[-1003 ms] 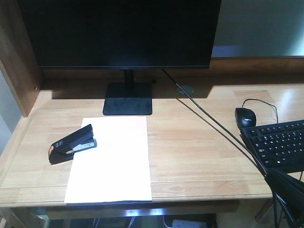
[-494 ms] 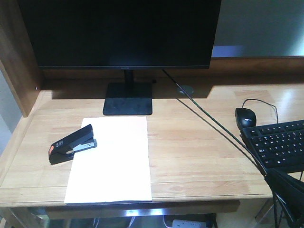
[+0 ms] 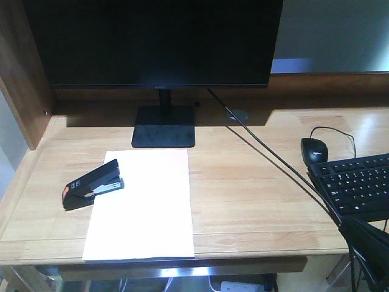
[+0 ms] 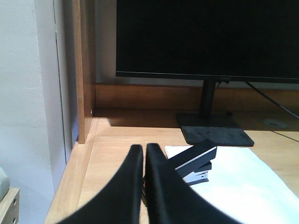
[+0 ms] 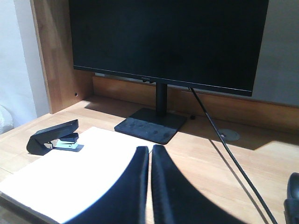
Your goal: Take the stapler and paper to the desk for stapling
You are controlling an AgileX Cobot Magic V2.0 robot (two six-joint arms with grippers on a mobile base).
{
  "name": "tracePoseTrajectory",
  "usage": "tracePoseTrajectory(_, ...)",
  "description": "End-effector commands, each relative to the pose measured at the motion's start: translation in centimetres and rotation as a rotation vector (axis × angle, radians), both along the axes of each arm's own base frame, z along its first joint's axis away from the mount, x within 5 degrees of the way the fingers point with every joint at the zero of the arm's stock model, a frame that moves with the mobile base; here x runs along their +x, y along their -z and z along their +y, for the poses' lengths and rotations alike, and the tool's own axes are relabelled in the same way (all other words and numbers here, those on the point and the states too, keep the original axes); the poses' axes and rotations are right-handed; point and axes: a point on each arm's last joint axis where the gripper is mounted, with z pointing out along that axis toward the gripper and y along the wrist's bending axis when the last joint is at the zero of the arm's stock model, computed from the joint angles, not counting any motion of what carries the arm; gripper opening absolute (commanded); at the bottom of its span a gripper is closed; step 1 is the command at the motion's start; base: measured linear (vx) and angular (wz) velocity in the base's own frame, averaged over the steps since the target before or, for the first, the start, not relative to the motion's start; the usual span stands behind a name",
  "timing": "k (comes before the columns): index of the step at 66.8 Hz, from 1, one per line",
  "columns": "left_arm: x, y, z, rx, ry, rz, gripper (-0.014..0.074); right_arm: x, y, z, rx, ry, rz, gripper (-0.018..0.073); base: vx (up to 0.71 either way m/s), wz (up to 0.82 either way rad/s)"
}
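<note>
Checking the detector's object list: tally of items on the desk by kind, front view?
Stapler: 1
Paper sheet: 1
Monitor: 1
Mouse: 1
Keyboard: 1
Total: 5 on the desk

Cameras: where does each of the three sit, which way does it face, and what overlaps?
Front view: high, looking down over the desk at the paper and stapler; right gripper visible at the lower right.
Left wrist view: low at the desk's left end, facing the monitor; left gripper closed, in front of the stapler.
Right wrist view: low, facing the monitor; right gripper closed.
All three share the stapler, paper and monitor.
</note>
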Motion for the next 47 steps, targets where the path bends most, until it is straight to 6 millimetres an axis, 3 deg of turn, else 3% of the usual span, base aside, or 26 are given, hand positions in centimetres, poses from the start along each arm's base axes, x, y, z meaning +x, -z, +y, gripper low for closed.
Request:
tracePoseTrajectory(1,0.0,0.2,0.0,-0.018,0.005,-0.059,-0.0007,0.0,-1.4,0.3,0.022,-0.03,-0.066,-0.0009,0.0,0.0)
tracePoseTrajectory(35,0.0,0.2,0.0,-0.018,0.005,-0.059,-0.0007,0.0,-1.4,0.3,0.022,-0.03,-0.066,-0.0009,0.0,0.0)
tracePoseTrajectory(47,0.0,0.2,0.0,-0.018,0.005,-0.059,-0.0007,0.1,-0.2,-0.2,-0.027,0.033,-0.067,-0.0009,0.0,0.0)
